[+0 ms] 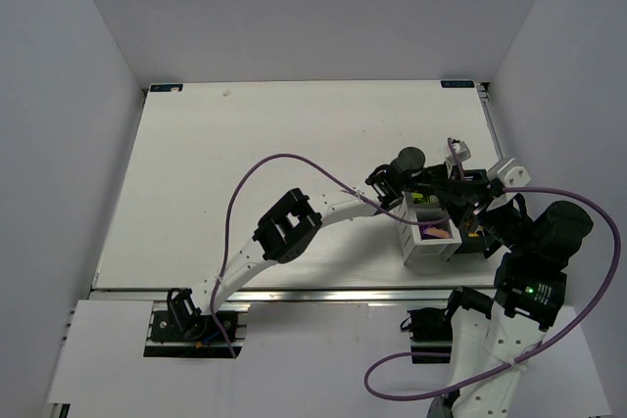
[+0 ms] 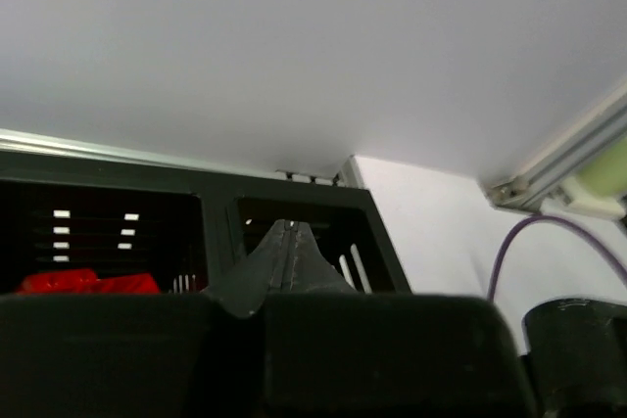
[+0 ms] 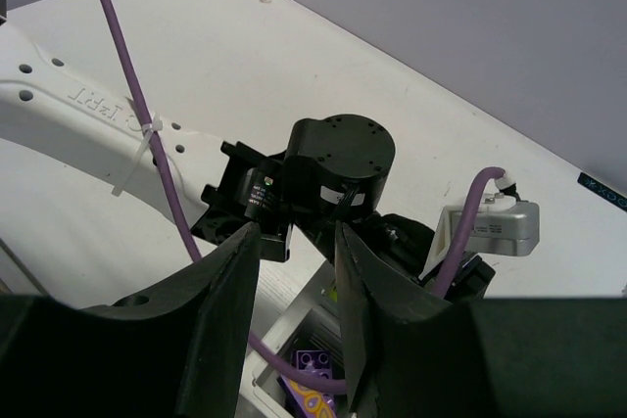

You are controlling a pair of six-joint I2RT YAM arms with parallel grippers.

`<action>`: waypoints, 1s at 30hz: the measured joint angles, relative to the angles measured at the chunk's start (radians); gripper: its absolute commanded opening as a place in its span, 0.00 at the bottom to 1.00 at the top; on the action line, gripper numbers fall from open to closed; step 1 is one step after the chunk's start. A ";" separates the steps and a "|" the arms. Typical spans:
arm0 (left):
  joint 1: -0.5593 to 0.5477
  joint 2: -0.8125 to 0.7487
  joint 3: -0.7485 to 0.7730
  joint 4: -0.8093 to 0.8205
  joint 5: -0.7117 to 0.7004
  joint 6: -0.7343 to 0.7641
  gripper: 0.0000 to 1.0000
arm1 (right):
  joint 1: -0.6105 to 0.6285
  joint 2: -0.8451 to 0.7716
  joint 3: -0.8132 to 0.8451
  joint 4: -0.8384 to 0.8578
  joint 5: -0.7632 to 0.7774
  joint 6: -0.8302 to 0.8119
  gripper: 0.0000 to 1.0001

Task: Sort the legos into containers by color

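1. Currently one block of containers (image 1: 423, 254) stands on the table (image 1: 245, 144), at its right side near the front edge. Both arms meet over it.
2. Two end effectors are in view. The left end effector (image 2: 287, 239) has its two fingers pressed together tip to tip with nothing between them, and it hangs just above the block.
3. The right end effector (image 3: 294, 232) has its two fingers apart with nothing gripped. Through the gap the black wrist of the left arm (image 3: 59, 115) shows.
4. Two black-walled compartments appear in the left wrist view: the left compartment (image 2: 108, 175) and the right compartment (image 2: 355, 205).
5. Red legos (image 2: 86, 282) lie in the left compartment. They read as one red cluster, and I cannot tell how many bricks it holds.
6. The closed fingers block most of the right compartment, so I cannot tell what is in it.
7. One purple piece (image 3: 312, 379) with an orange mark lies in a white-walled compartment, below the right end effector.
8. Two purple cables (image 1: 245, 193) run along the arms, one on each.
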 measured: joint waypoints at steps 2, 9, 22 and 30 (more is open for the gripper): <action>0.000 0.000 -0.002 -0.001 -0.019 0.010 0.00 | 0.000 0.000 0.012 -0.004 0.000 0.000 0.42; 0.013 -0.017 -0.022 0.014 -0.049 0.005 0.00 | 0.000 0.001 0.068 -0.020 -0.001 0.000 0.42; 0.048 -0.167 -0.028 -0.030 -0.060 0.055 0.00 | 0.000 0.032 0.173 -0.052 0.004 0.008 0.42; 0.117 -0.408 -0.278 -0.077 -0.138 0.080 0.60 | 0.000 0.036 0.229 -0.051 0.093 0.072 0.56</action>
